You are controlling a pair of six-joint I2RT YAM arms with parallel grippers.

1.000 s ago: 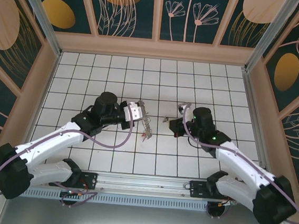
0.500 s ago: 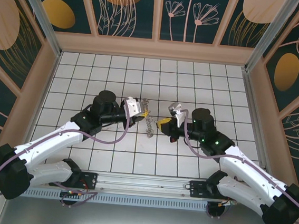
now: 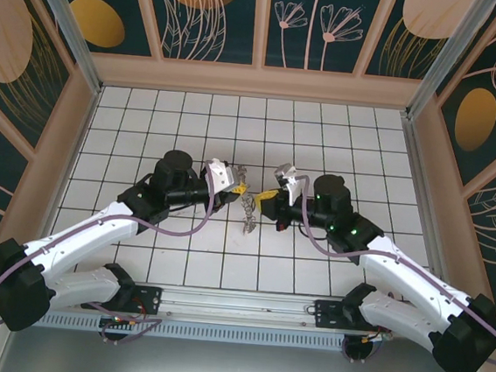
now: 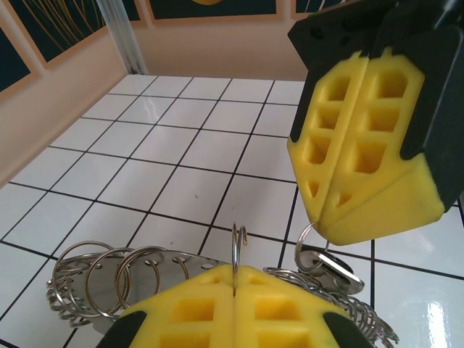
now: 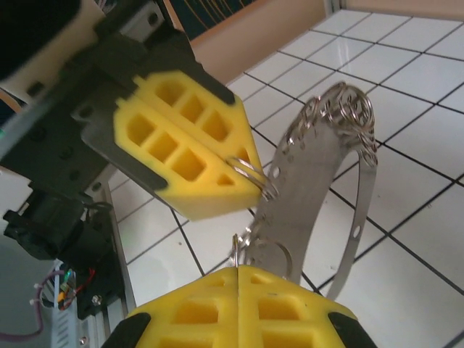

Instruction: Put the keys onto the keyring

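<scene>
Keyring (image 5: 304, 174) sits between both hands; the left hand (image 3: 241, 188) is closed on one small ring (image 5: 250, 174), the right hand (image 3: 265, 195) on another

White tiled table (image 3: 179, 259), dark grid lines (glossy, reflecting light), ring-strung metal band (image 5: 304, 181) over its middle tiles, contact unclear

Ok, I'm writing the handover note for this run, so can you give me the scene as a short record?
left gripper: jaws shut, pinching a small ring
right gripper: jaws shut, pinching a second ring
keyring: perforated metal band strung with many rings, between the two grippers
floor: white tiles, dark grid lines
</scene>
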